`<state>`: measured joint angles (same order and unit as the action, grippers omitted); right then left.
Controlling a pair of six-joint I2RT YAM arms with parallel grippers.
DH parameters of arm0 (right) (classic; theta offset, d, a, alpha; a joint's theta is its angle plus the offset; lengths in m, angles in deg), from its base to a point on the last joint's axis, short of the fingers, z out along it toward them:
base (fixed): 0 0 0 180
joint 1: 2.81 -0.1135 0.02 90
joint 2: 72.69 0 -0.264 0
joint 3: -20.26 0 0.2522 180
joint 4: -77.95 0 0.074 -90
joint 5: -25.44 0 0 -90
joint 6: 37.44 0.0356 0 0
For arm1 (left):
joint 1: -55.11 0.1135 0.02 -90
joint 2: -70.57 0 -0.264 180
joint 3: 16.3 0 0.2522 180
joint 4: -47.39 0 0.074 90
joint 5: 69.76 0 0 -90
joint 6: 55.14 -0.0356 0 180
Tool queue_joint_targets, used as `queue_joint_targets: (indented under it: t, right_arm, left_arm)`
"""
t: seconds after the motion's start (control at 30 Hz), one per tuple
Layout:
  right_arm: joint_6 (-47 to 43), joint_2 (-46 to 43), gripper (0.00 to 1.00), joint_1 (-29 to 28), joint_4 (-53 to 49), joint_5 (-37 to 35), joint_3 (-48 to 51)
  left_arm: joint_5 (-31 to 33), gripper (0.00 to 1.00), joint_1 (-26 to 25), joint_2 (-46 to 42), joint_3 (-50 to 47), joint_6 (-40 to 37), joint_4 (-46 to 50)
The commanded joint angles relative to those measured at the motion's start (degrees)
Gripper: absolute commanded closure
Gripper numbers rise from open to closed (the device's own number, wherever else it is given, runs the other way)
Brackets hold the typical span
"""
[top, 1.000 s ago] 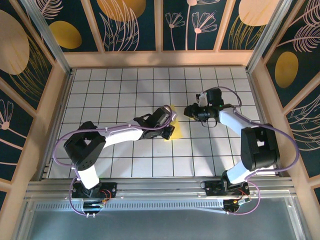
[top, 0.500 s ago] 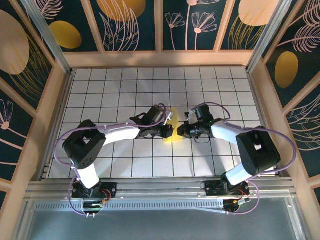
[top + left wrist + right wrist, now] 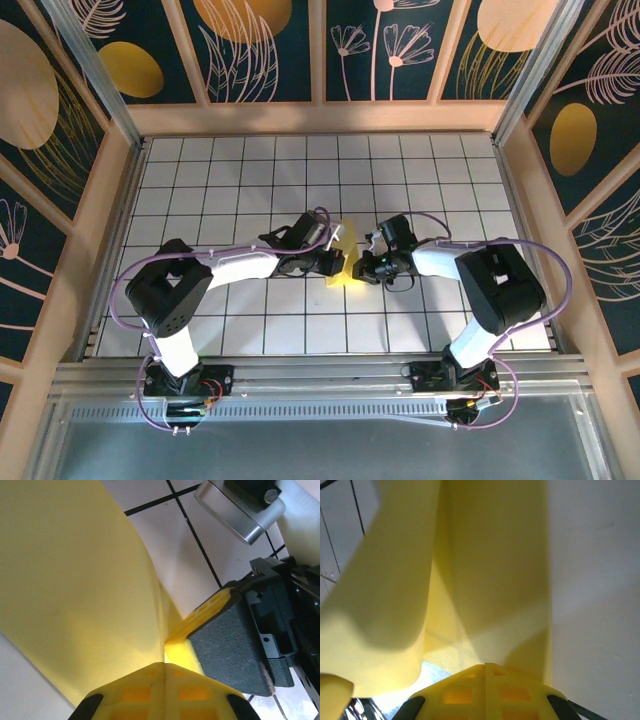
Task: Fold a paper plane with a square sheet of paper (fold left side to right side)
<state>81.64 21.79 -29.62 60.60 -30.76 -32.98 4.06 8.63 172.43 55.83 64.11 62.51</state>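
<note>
Folding seems midway: left gripper (image 3: 337, 262) pinches the thin pale yellow paper sheet (image 3: 345, 273), bent upward, right gripper rests on it, no plane yet.

Left pincer apparently pinches the yellow paper (image 3: 342, 277), right pincer rests on it.

In the last 1 second the right pincer (image 3: 362, 268) has swung in from up and to the right and now meets the square sheet of paper (image 3: 346, 272). Its jaws have gone from partly open to shut with nothing between them (in the right wrist view, yellow paper lies beyond the tips). The left pincer (image 3: 336, 262) has barely moved. The sheet, flatter before, now bulges between the 2 pincers.
</note>
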Motion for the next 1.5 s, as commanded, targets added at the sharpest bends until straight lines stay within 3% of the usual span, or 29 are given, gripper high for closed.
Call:
queue_joint_targets:
  t: [0.0, 1.47]
  right_arm:
    - [-0.21, 1.52, 1.0, -0.82, -2.67, -1.8, -0.24]
    - [-1.66, 3.63, 1.0, -1.41, -5.22, -2.78, -0.77]
  left_arm:
    - [1.26, 1.0, 0.97, 1.06, -0.15, -0.45, 2.34]
    - [10.18, 1.0, 3.32, 8.15, 7.46, -5.79, 10.72]
